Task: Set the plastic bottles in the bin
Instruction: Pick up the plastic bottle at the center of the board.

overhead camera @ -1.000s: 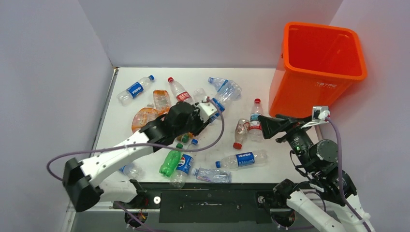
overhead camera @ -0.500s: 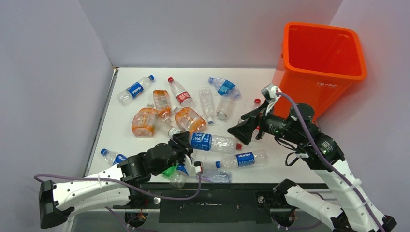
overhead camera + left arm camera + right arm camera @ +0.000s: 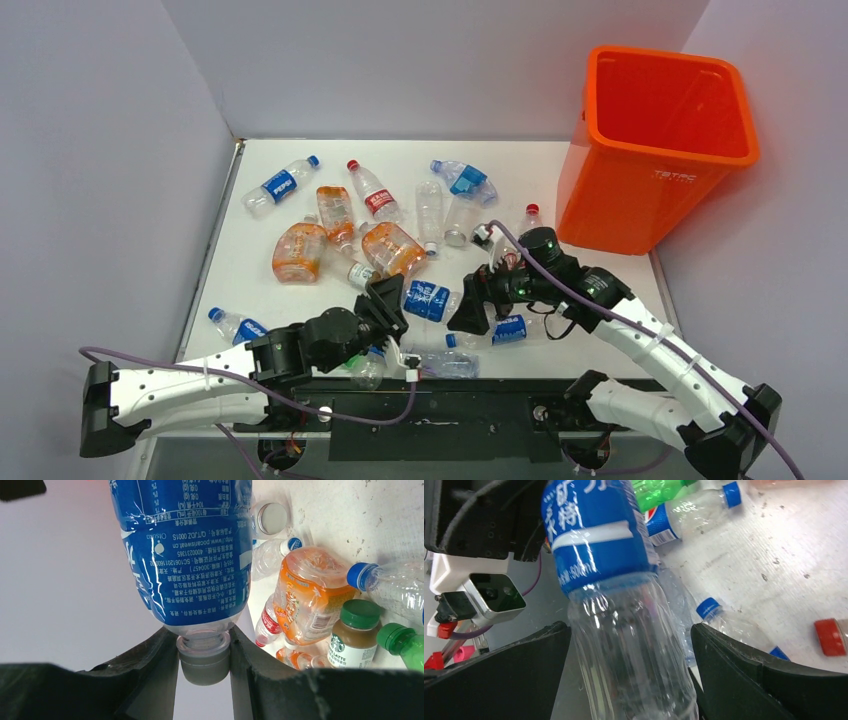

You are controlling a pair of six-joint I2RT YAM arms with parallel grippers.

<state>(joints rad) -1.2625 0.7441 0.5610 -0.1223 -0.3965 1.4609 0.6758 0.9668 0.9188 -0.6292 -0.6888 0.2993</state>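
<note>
Both arms have drawn together over the near middle of the table [image 3: 245, 275], the right one dropping away from the bin [image 3: 605, 200] toward the left one. That bin stands at the far right corner with its mouth open and nothing above it, so the way over its near rim looks free. Walls close the table's left and back sides. Loose bottles [image 3: 392, 248] crowd the centre and leave little bare room beneath the arms. One blue-labelled bottle [image 3: 428, 300] hangs above that clutter between the two claws. This looks like a handover, since the bin sits on the right arm's side. The left gripper [image 3: 204, 655] is clenched on the bottle's neck and cap [image 3: 204, 666]. The right gripper [image 3: 629, 645] is spread wide, with a finger on either side of the clear body, not yet closed on it.
</note>
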